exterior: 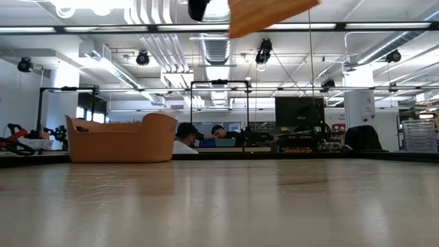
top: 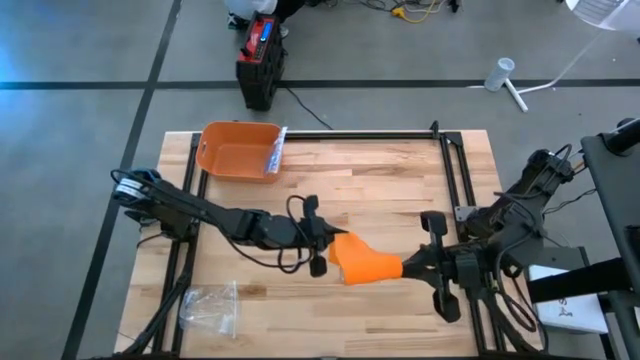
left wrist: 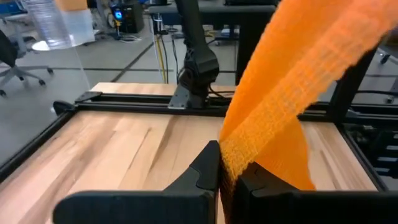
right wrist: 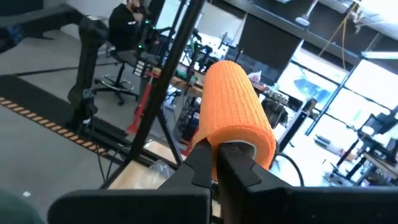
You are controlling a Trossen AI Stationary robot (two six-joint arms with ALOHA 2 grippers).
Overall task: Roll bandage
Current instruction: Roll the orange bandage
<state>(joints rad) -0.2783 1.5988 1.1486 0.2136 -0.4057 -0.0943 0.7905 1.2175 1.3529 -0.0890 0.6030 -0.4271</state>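
An orange bandage point(top: 362, 262) hangs in the air over the middle of the table, between my two grippers. One end of it is a rolled cylinder point(right wrist: 236, 106), and the other is a loose flat strip point(left wrist: 298, 81). My left gripper point(top: 318, 250) comes from the table's left and is shut on the strip. My right gripper point(top: 408, 268) comes from the right and is shut on the roll. In the low view the bandage point(exterior: 267, 15) shows at the top of the picture, well clear of the tabletop. My left gripper pinches the end of the loose strip point(left wrist: 231, 163) between its two fingers, coming nearly level from the table's left. The strip rises away from the fingers toward the roll, stretched flat and clear of the table. My right gripper holds the roll at its near end point(right wrist: 239, 146), coming level from the table's right, with the fingers lying along the roll. The roll sticks out past the fingertips, lifted clear. The fingers hide exactly how the end is caught.
An orange basket point(top: 238, 150) holding a small packet stands at the far left of the table. A clear plastic bag point(top: 212, 308) lies near the front left corner. Black frame rails point(top: 455, 170) run along the table's sides. Bare wood lies under the bandage.
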